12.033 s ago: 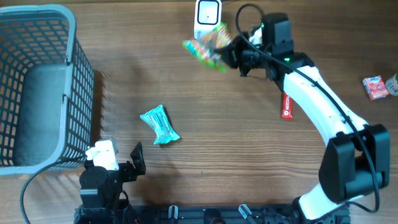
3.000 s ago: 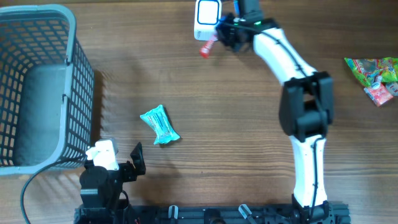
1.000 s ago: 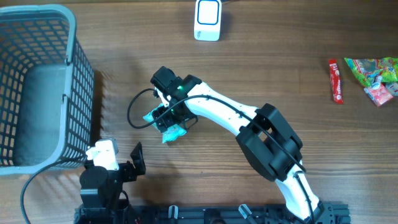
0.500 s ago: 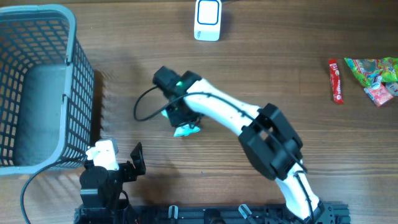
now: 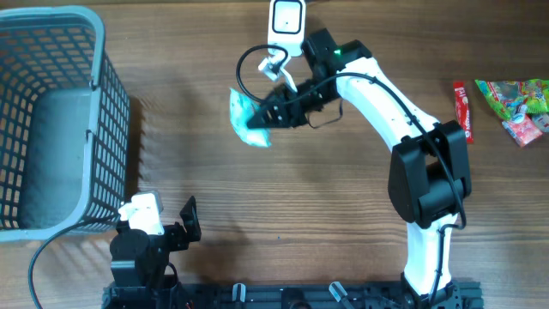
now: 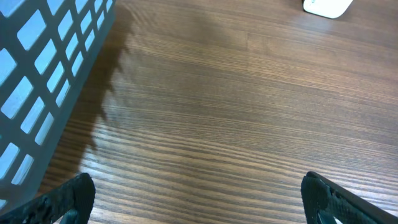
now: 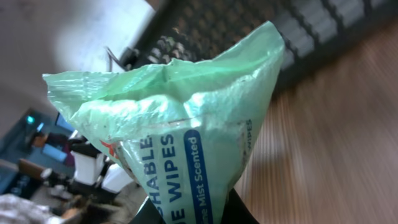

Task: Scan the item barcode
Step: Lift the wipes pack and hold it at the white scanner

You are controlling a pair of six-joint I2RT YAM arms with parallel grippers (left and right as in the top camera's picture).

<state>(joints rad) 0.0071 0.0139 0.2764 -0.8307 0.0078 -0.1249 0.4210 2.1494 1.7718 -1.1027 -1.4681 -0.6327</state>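
Overhead first: what is the right gripper (image 5: 269,115) doing?

— Jaws pinched narrow on one end of the wipes packet (image 5: 246,118). It appears lifted off the table (image 5: 343,223), near the scanner (image 5: 286,26) but apart from it.

— Handling?

— Judged light, soft and crinkly, and the film looks slick. Right wrist shows the wipes packet (image 7: 186,118) standing up out of the fingers with its body unsupported, so it may flop or twist. The sealed end seam is the sound hold. Squeezing the middle would buckle the printed face.

— Left gripper (image 6: 198,198)?

— Wide open, empty, low beside the basket (image 5: 94,51).
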